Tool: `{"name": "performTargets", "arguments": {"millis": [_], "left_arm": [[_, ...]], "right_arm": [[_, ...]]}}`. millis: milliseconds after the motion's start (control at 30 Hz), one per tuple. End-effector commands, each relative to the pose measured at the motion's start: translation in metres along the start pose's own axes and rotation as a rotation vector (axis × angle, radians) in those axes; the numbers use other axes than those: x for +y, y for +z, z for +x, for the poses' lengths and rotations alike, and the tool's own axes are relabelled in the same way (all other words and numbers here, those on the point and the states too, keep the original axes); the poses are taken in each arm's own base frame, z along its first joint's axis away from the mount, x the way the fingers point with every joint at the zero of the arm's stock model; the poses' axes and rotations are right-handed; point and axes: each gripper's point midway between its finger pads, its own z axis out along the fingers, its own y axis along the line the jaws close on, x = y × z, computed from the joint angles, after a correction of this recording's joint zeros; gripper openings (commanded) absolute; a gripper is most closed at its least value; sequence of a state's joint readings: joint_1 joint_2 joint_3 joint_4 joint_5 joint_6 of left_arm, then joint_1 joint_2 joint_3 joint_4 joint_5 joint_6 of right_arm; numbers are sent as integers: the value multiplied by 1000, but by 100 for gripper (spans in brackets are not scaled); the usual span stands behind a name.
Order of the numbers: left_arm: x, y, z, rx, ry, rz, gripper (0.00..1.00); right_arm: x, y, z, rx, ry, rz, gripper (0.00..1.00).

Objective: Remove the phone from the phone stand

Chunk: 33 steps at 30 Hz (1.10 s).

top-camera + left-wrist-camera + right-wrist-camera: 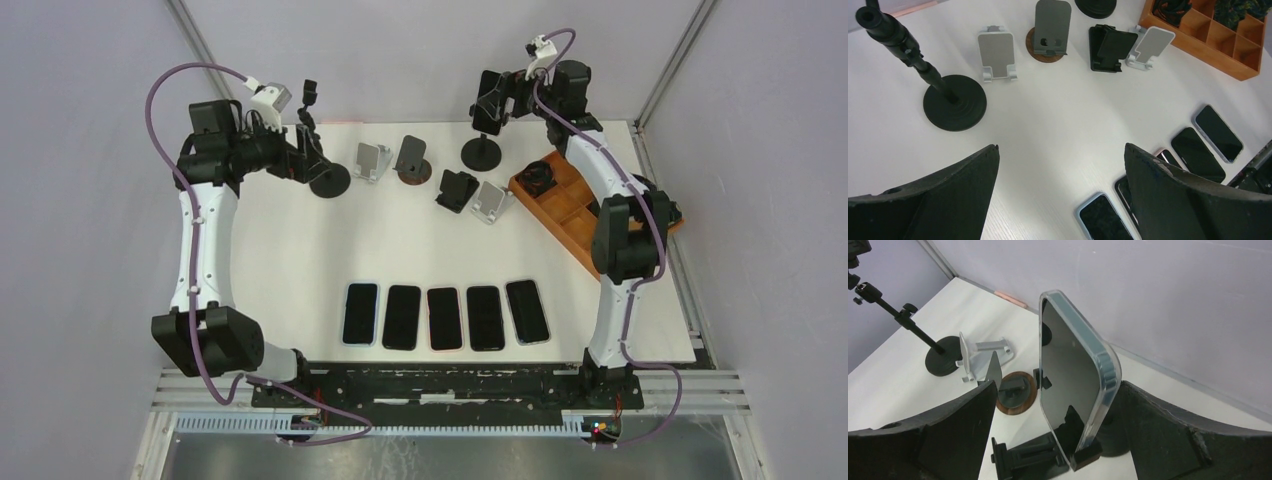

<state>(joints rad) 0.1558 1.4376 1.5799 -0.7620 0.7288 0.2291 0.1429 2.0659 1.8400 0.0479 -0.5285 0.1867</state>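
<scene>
**Desk:** Where is the phone right now?

**Operator:** I see the phone (1073,385) standing upright with its side edges gripped in the clamp of the phone stand (481,153). That is the tall pole stand on a round black base at the far side of the table (300,250), just left of the wooden tray (575,215). The screen is dark and there is a clear case around it.

**Desk:** And your right gripper?

**Operator:** My right gripper (1059,390) is up at phone height with its jaws spread wide, and the phone stands between the two fingers. On the screen side I see a clear gap. On the other side the case edge sits just beside the finger, and I cannot tell whether they touch. It has not closed on anything.

**Desk:** The left one?

**Operator:** My left gripper (1062,150) is spread wide as well and holds nothing. It hangs above the table, near the empty pole stand (954,102) at the far left.

**Desk:** Anything else on the table?

**Operator:** Four small desk stands (996,55) sit in a loose line between the two pole stands. A row of five flat phones (445,318) lies face up near the arm bases. The tray holds some dark items in its far compartments, which I cannot make out.
</scene>
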Motion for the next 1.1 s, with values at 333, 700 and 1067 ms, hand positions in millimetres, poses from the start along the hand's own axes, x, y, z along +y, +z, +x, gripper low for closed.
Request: {"name": "performTargets", "arguments": {"millis": [333, 700, 1067], "left_arm": [[-21, -3, 16, 47, 29, 121, 100], [-27, -4, 28, 70, 37, 149, 100], [-33, -8, 26, 63, 54, 166, 100]], "right_arm": [[-2, 36, -1, -134, 45, -112, 69], [6, 21, -75, -314, -62, -84, 22], [15, 0, -135, -444, -108, -41, 0]]}}
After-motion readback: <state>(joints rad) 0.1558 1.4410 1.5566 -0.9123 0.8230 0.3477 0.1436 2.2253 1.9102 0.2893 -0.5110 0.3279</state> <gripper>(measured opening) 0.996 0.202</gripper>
